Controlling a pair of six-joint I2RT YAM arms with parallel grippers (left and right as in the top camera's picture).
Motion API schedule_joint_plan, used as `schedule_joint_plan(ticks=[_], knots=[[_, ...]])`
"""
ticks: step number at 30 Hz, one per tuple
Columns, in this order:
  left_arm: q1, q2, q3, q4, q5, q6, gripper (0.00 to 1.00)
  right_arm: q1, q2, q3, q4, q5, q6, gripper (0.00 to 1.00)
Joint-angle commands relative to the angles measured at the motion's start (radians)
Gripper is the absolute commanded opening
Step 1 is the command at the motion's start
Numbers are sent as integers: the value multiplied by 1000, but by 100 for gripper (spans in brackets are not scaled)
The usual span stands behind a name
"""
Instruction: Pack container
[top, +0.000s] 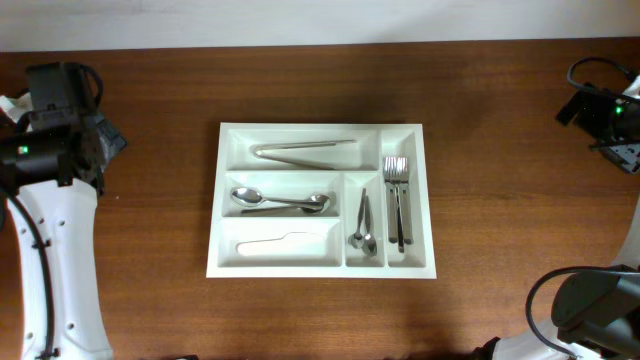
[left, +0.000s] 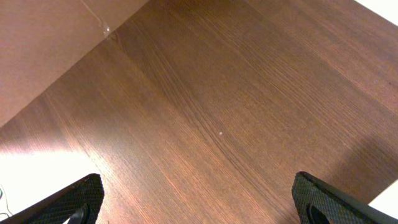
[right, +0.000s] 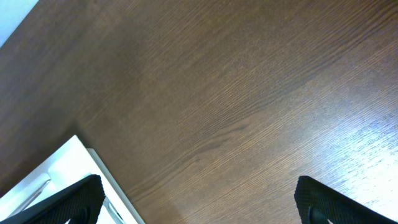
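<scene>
A dark wooden table (top: 500, 150) meets a pale wall along 12 o'clock. The left arm (top: 55, 110) stands folded at 9 o'clock, the right arm (top: 605, 105) at 2 o'clock, both well apart from the tray. The left gripper (left: 196, 190) and the right gripper (right: 199, 190) hang over bare wood, fingers spread wide and holding nothing. The container (top: 320, 128) sits at the centre: tongs (top: 305, 150) at 12 o'clock, two spoons (top: 280, 201) in the middle row, a white knife (top: 275, 242) at 7 o'clock, small spoons (top: 363, 230) at 5 o'clock, and forks (top: 397, 195) at 3 o'clock.
</scene>
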Motion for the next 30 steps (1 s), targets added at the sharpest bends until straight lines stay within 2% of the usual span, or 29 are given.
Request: schedule_joint_plan(ticks=[1,9,13,16,23,25,28,30], knots=[[4,10,3,-2,9,2,99,-3,-13,11,0,-2,5,99],[4,10,3,-2,9,2,99,-1,-7,11,0,-2,5,99],[4,10,3,-2,9,2,99,58,-14,11,0,-2,6,99],[4,10,3,-2,9,2,99,148,-28,11,0,-2,6,98],[4,10,3,-2,9,2,99,463,-101,10,-1,4,-3,99],[4,10,3,-2,9,2,99,531,-138,10,-4,82,-64,99],[4,10,3,-2,9,2,99,602,-202,2,22,205,-81,99],[4,10,3,-2,9,2,99,629,-264,-29,118,253,-81,99]])
